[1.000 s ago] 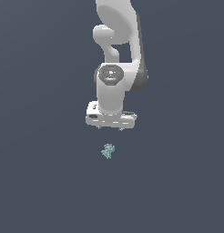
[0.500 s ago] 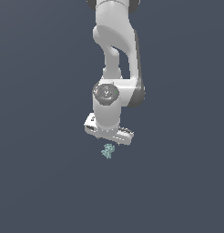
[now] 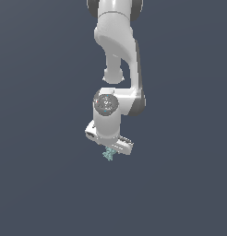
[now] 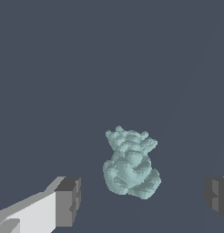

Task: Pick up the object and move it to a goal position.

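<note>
The object [image 3: 108,155] is a tiny pale teal lumpy thing lying on the dark grey floor. In the exterior view the white arm's hand [image 3: 109,138] hangs right over it and hides its upper part; the fingers themselves are hidden there. In the wrist view the object [image 4: 130,166] lies between the two grey-tipped fingers [image 4: 68,201], which stand wide apart on either side of it without touching it. The gripper [image 4: 143,198] is open and empty.
The dark grey floor [image 3: 180,184] spreads flat all around. The white arm [image 3: 117,50] rises from the hand to the top of the exterior view. No other thing shows.
The arm has come down over the object: the hand, which hung well above it a second ago, now sits just over it and covers its top. The object has not moved.
</note>
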{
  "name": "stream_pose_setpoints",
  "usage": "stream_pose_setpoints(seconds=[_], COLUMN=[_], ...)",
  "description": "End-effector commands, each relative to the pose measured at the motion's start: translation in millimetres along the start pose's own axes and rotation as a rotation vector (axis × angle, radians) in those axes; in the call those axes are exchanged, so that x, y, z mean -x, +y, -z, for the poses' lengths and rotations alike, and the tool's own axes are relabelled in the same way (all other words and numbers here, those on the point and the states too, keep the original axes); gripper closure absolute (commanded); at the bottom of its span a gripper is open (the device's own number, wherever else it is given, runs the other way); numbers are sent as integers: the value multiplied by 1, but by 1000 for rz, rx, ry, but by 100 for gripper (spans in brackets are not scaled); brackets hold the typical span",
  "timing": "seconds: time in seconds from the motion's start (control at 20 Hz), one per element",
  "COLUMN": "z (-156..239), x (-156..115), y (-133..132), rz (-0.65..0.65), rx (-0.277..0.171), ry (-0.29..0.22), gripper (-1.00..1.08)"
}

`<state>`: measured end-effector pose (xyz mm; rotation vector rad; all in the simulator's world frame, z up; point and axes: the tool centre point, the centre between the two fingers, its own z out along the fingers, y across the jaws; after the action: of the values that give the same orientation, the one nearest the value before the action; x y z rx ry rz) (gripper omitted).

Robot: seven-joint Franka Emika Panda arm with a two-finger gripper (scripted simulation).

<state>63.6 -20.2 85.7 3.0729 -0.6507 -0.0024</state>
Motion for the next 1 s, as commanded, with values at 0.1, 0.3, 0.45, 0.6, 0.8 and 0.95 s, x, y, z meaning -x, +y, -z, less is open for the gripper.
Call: stream_pose_setpoints(seconds=[0.1, 0.3, 0.45, 0.6, 0.8, 0.95], z=[-2, -14, -30, -44, -51, -51], x=[0, 0, 0, 0, -1, -1], y=[0, 0, 0, 0, 0, 0], rz=[0, -1, -3, -5, -5, -5], rx=[0, 0, -1, -1, -1, -1], ry=[0, 0, 1, 1, 1, 1], gripper=[-92, -92, -92, -92, -92, 108])
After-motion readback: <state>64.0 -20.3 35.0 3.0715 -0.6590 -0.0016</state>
